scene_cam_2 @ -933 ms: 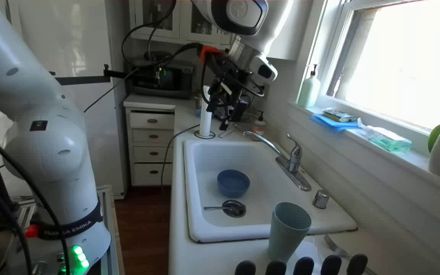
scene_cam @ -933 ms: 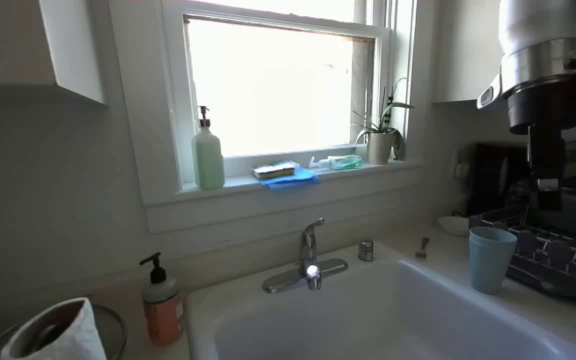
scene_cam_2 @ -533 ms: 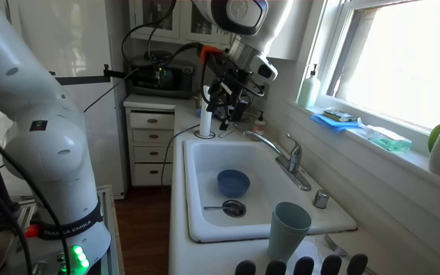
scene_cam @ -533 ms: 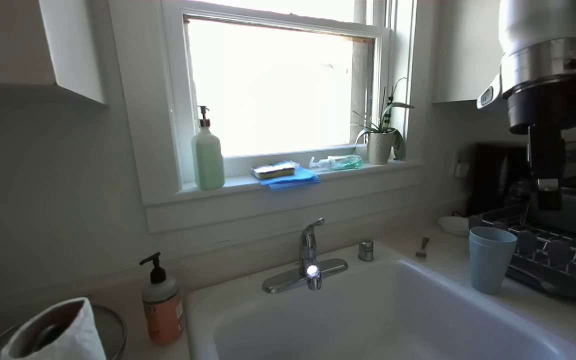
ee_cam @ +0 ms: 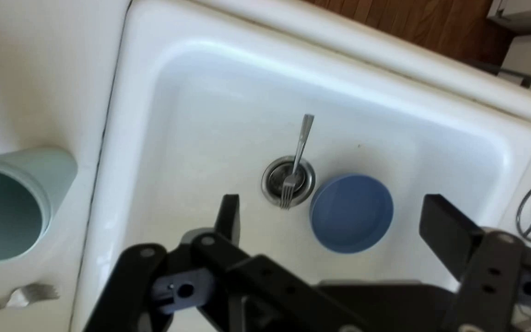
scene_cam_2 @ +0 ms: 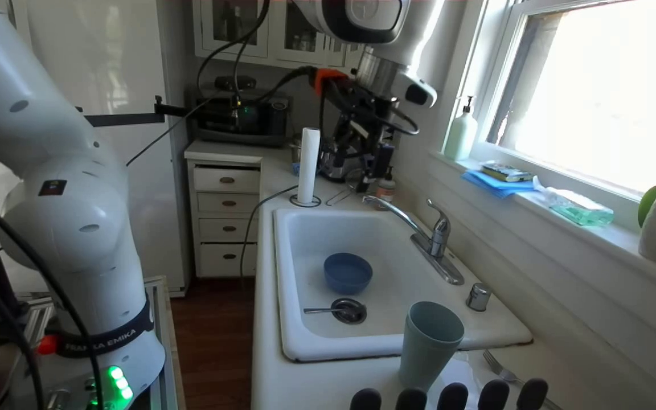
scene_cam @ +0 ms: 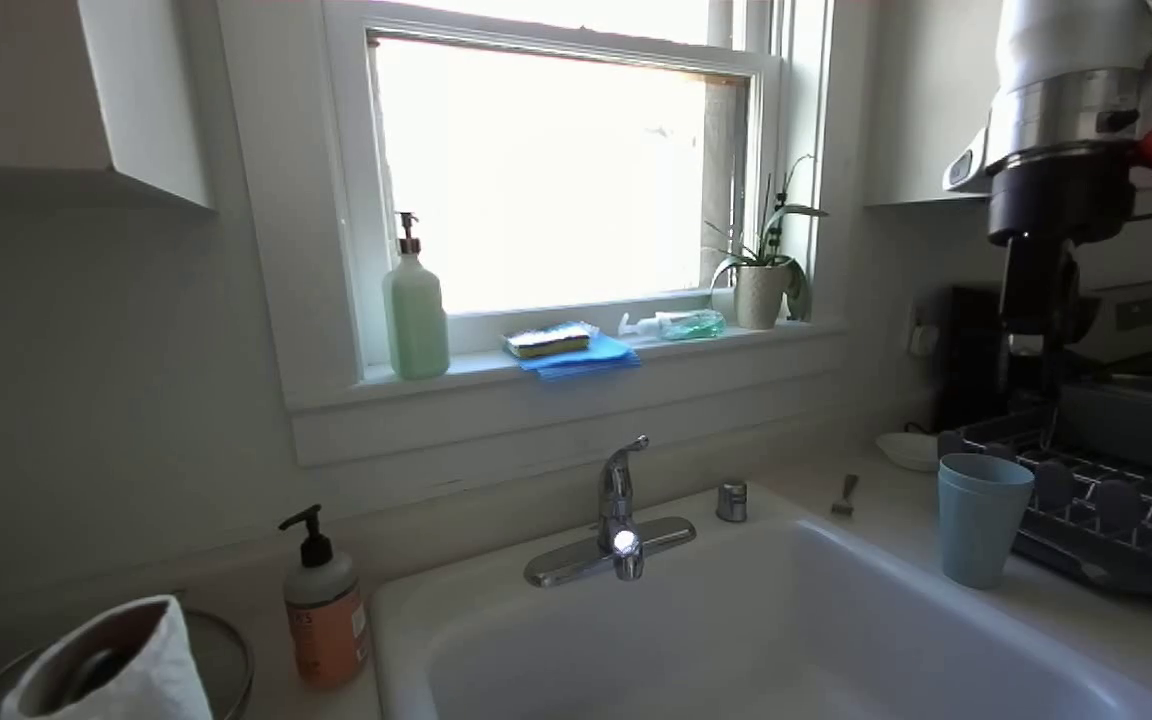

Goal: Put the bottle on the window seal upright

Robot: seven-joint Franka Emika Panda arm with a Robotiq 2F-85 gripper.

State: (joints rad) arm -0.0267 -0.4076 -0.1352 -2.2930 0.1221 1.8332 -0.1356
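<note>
The small teal bottle (scene_cam: pixel 691 325) lies on its side on the white window seal (scene_cam: pixel 481 366), between the blue cloth and the plant pot. In an exterior view the bottle (scene_cam_2: pixel 581 210) shows teal at one end and whitish at the pump end, on the seal (scene_cam_2: pixel 618 233). My gripper (ee_cam: pixel 332 203) is open and empty in the wrist view, above the sink. In an exterior view my gripper (scene_cam_2: pixel 363 183) hangs over the sink area, well apart from the bottle. It also shows at the right of an exterior view (scene_cam: pixel 1026 375).
A pale green pump dispenser (scene_cam: pixel 417 315), a sponge on blue cloths (scene_cam: pixel 586 358) and a potted plant (scene_cam: pixel 761 295) stand on the seal. The faucet (scene_cam_2: pixel 439 233) rises below it. The sink holds a blue bowl (ee_cam: pixel 353 214). A cup (scene_cam_2: pixel 431 341) stands beside the sink.
The arm and gripper have shifted a little toward the window side, rightward in one exterior view and leftward in the other. The bottle has not moved.
</note>
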